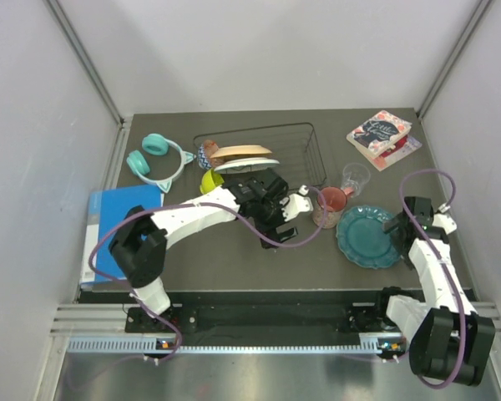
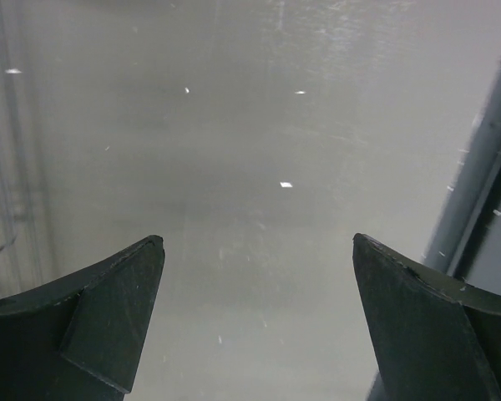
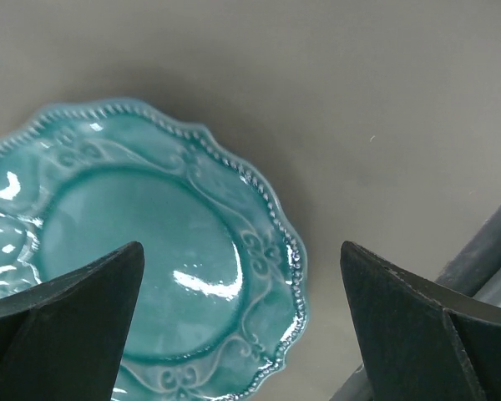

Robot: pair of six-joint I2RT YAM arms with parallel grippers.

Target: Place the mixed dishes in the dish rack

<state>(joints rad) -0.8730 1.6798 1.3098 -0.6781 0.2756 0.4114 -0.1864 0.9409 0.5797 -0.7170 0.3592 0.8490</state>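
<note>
While my right hand (image 3: 242,251) hangs open and empty over the teal plate (image 3: 134,209), lying flat to the right of the rack (image 1: 311,142), my left hand (image 2: 259,246) is on the move, also open; next, I judge, comes pinching the plate's rim.

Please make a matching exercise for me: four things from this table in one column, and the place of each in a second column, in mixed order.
Things
1. teal scalloped plate
2. blue folder
3. floral-covered books
4. teal headphones

Places
A. far right corner of the table
B. near left part of the table
C. flat on the table, just right of the pink mug
D. just left of the dish rack

Pairs: 1-C, 2-B, 3-A, 4-D
</note>
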